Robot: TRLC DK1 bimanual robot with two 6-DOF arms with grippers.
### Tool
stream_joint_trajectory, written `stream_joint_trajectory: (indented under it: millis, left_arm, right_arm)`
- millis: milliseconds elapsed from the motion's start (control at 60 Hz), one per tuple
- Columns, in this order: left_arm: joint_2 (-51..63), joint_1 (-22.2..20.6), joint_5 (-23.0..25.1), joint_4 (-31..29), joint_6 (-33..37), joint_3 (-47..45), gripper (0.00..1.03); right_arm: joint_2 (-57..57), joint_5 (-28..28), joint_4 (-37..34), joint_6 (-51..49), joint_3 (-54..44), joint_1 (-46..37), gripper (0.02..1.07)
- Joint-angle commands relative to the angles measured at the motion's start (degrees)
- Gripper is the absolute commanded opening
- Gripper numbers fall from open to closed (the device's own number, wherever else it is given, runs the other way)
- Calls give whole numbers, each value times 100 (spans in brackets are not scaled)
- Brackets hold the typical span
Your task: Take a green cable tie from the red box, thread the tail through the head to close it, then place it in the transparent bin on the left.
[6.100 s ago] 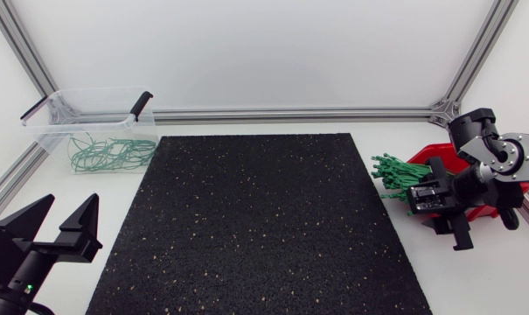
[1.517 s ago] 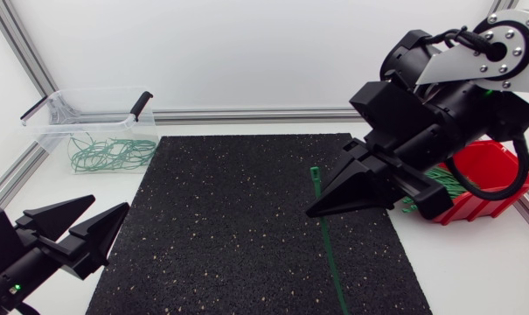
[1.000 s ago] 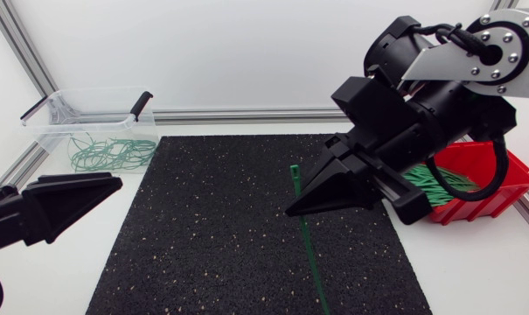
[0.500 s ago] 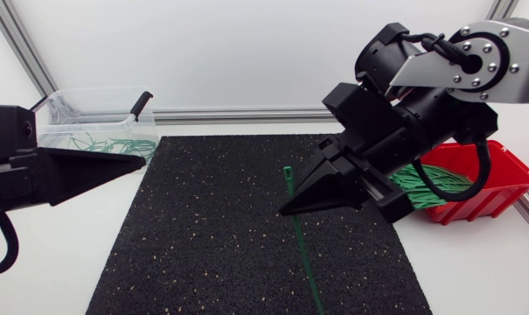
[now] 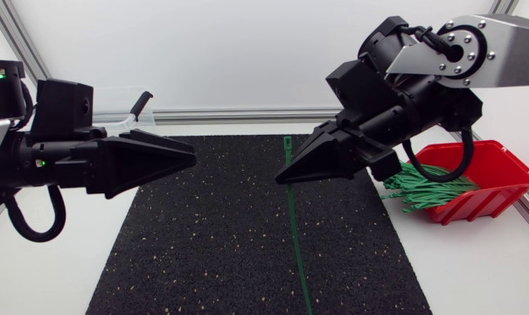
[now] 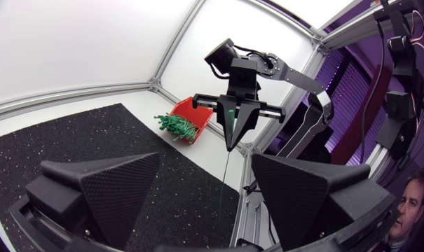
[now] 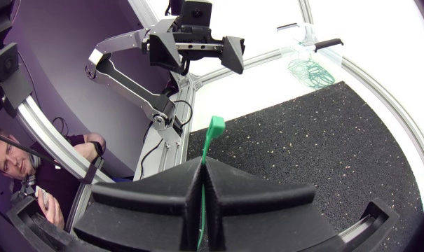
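My right gripper [image 5: 280, 178] hangs over the middle of the black mat [image 5: 212, 254], shut on a green cable tie [image 5: 292, 236]. The tie's head [image 5: 288, 140] sticks up past the fingertips and its long tail trails down toward the front edge. In the right wrist view the tie [image 7: 213, 129] rises from the closed right gripper [image 7: 201, 168]. My left gripper [image 5: 192, 159] stands open a short way left of the tie, pointing at it. In the left wrist view the tie [image 6: 226, 164] hangs ahead of the left gripper [image 6: 204, 203], between its wide fingers [image 6: 103, 189].
The red box [image 5: 483, 188] with several green ties [image 5: 421, 185] stands at the right edge of the mat. The transparent bin [image 5: 139, 107] at the back left is mostly hidden behind my left arm; the right wrist view shows closed ties in the bin [image 7: 306, 68].
My left arm has risen from the front left and swung in over the mat, turning its gripper toward the tie. The right gripper has carried the tie slightly left and up.
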Motion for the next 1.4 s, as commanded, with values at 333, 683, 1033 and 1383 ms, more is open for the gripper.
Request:
stream_joint_trajectory:
  millis: [333,683,1033,1383]
  left_arm:
    - [-104,-846,-600,-267,-293,752,91]
    - [-297,-1479,-635,-926,436,1261,94]
    - [46,-1760,-1004,-750,542,1411,98]
    - [336,-1646,-1048,-557,586,1270,96]
  right_arm:
    - [-7,-70,619,1058,275,534,8]
    - [-437,-448,777,1410,205,455,8]
    - [-780,-518,962,1647,125,508,8]
    - [-393,-307,1735,2130,20,833,8]
